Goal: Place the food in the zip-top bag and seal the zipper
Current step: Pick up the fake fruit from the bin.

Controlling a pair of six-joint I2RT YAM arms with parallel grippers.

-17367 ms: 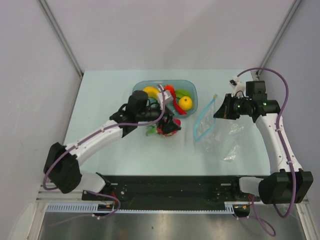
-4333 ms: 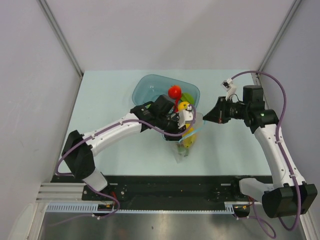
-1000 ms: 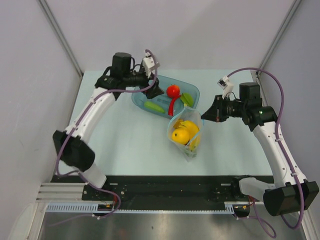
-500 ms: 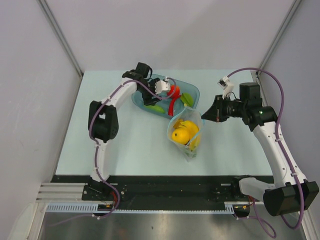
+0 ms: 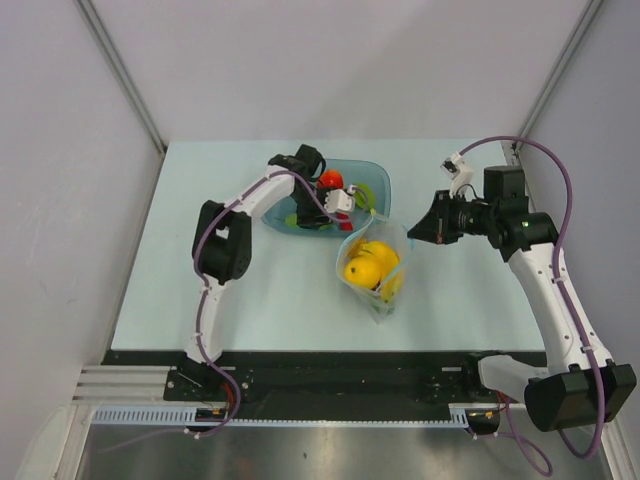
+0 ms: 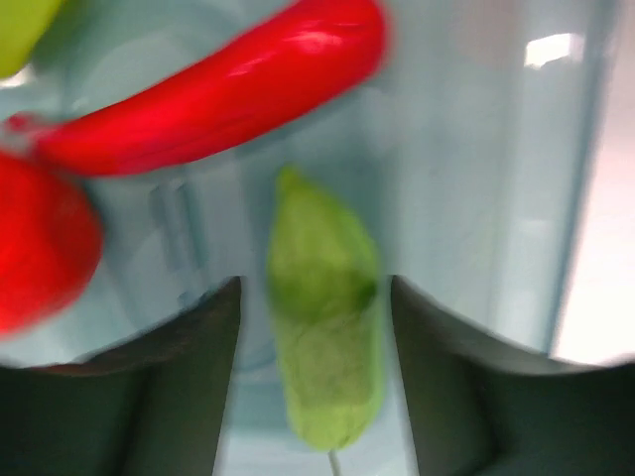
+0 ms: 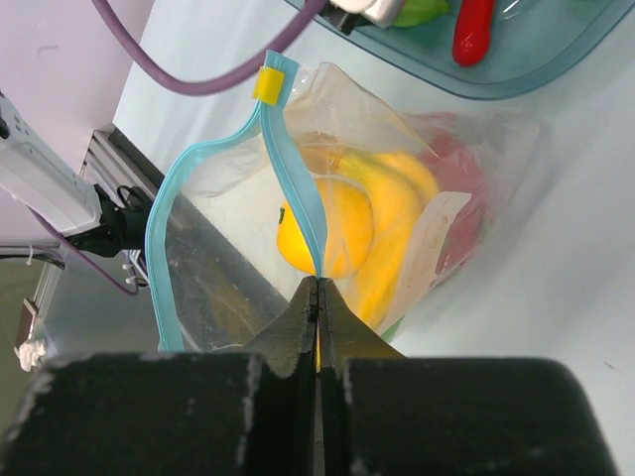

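Two arms, mid-task. My left fingers (image 6: 179, 397) stand apart astride the small green toy vegetable (image 6: 322, 347) in the translucent blue-green tray (image 5: 372, 172), beside the red chili (image 6: 218, 89), not yet gripping. My right fingers (image 7: 298, 332) are pinched shut on the thin blue zipper strip (image 7: 288, 178), holding the clear floppy zip-top bag (image 5: 375, 270) open on the bench (image 5: 200, 200); the yellow citrus (image 7: 332, 233) lies inside. The vegetable looks light, smooth and probably slippery, so I would grip its thick middle.

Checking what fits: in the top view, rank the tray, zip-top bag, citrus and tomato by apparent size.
1. tray, partly covered
2. zip-top bag, its mouth raised toward the camera, so this gap is unsure
3. citrus
4. tomato
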